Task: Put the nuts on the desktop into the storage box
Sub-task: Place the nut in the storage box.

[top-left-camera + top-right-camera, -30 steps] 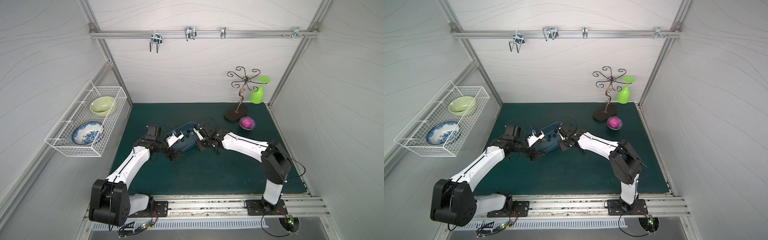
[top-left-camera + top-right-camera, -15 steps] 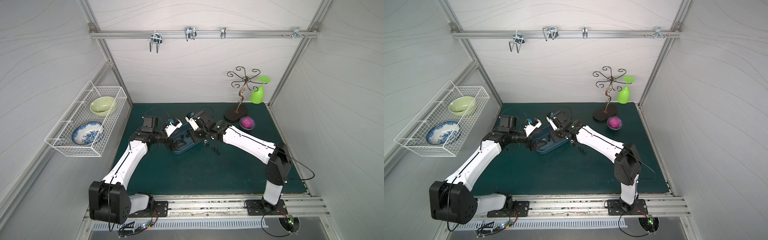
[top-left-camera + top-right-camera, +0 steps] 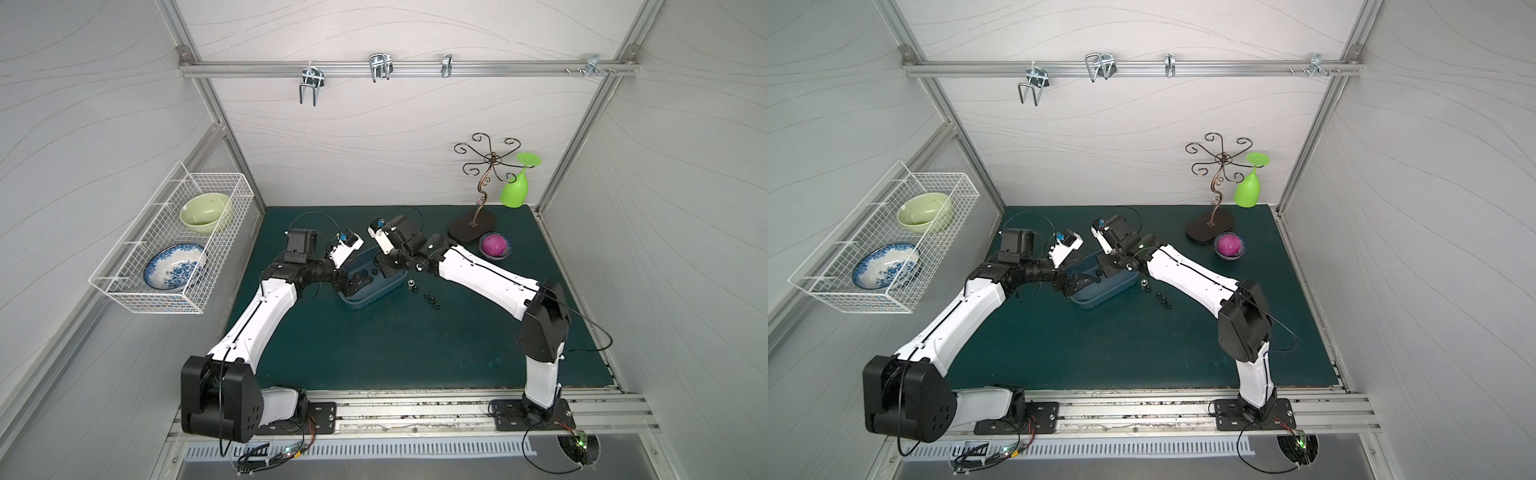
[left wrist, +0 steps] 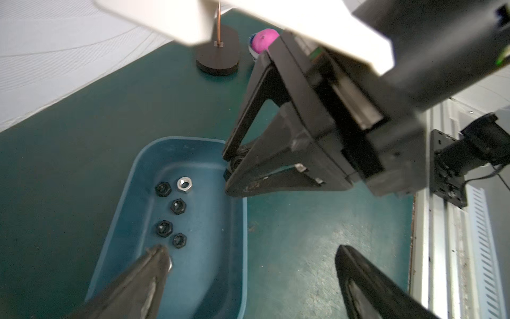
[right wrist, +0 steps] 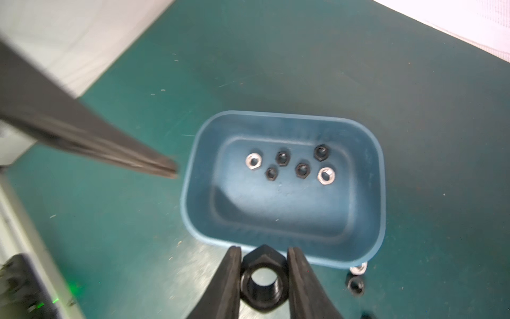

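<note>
- My right pincer (image 5: pixel 264 251) pinches one black nut (image 5: pixel 265 301) by its flats, with the hole facing the wrist camera.
- That nut hangs right at the near rim of the storage box (image 5: pixel 276 212). I cannot tell whether it is past the edge.
- Six nuts (image 5: pixel 302 170) lie bunched in the box's far half, four black and two silver. The half of the floor nearest my right pincer is open.
- My left pincer (image 4: pixel 249 252) is spread wide. One finger (image 4: pixel 154 265) is over the box's inside, the other over the desktop (image 4: pixel 303 221) beyond the long rim.
- In both top views my two pincers stand close together over the box (image 3: pixel 365 301) (image 3: pixel 1096 301), with a gap between them.
- A few loose nuts (image 3: pixel 433 300) lie on the desktop just beside the box on my right arm's side. A silver one (image 5: pixel 358 268) is nearly at the box's corner.
- Broad open surface stretches toward the front rail (image 3: pixel 415 409).
- The stand base (image 3: pixel 471 230) and the bowl with a magenta ball (image 3: pixel 494 246) sit close together at the back.
</note>
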You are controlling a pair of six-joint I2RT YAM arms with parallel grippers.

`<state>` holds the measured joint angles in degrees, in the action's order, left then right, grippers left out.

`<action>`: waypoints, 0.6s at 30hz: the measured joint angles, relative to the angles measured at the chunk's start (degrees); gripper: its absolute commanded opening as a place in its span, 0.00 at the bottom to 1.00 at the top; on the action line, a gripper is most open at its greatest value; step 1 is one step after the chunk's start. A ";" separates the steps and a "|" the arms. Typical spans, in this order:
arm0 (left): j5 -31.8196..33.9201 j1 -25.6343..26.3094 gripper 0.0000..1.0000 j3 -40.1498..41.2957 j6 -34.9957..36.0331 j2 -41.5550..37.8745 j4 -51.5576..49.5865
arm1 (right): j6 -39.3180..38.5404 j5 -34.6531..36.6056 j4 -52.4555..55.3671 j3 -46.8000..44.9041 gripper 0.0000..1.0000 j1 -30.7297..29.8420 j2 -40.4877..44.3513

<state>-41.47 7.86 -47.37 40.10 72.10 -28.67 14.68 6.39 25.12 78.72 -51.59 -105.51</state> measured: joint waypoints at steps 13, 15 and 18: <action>-5.38 -1.05 0.99 -11.41 -2.32 0.31 -3.80 | -4.24 -2.05 5.88 14.27 0.30 -1.97 0.68; -5.92 -1.20 0.99 -11.45 -4.63 0.85 -2.27 | -4.90 -2.08 6.19 16.35 0.30 -1.92 0.35; -6.01 -1.20 0.99 -11.45 -6.95 1.70 -0.33 | -5.49 -2.14 6.34 19.02 0.30 -1.49 -0.79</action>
<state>-47.48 6.66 -58.83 33.15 73.80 -28.99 9.19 4.25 31.46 97.73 -53.08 -106.30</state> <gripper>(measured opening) 0.986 0.301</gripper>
